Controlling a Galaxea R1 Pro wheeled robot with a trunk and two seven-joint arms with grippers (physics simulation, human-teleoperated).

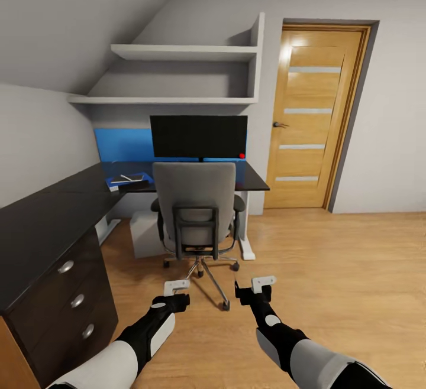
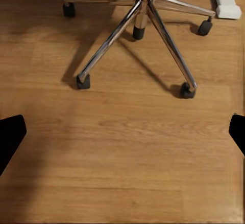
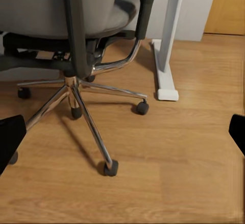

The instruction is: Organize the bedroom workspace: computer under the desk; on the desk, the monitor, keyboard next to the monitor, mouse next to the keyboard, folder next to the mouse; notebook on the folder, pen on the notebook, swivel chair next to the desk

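Note:
The grey swivel chair (image 1: 195,200) stands pushed in at the black desk (image 1: 53,217), its back toward me. On the desk, the monitor (image 1: 198,136) rises behind it. At the desk's corner lies the blue folder (image 1: 116,185), with the dark notebook (image 1: 133,179) and the white pen (image 1: 126,177) on it. The pale computer (image 1: 145,232) sits under the desk. The keyboard and mouse are hidden. My left gripper (image 1: 176,293) (image 2: 122,134) and right gripper (image 1: 253,288) (image 3: 122,137) hang open and empty over the floor, just short of the chair's chrome base (image 2: 143,29) (image 3: 76,96).
Black drawers with round knobs (image 1: 71,300) run along my left. A wooden door (image 1: 313,117) is at the back right, with white shelves (image 1: 183,52) above the desk. The white desk leg (image 3: 166,45) stands beside the chair's castors. Bare wood floor (image 1: 331,271) stretches right.

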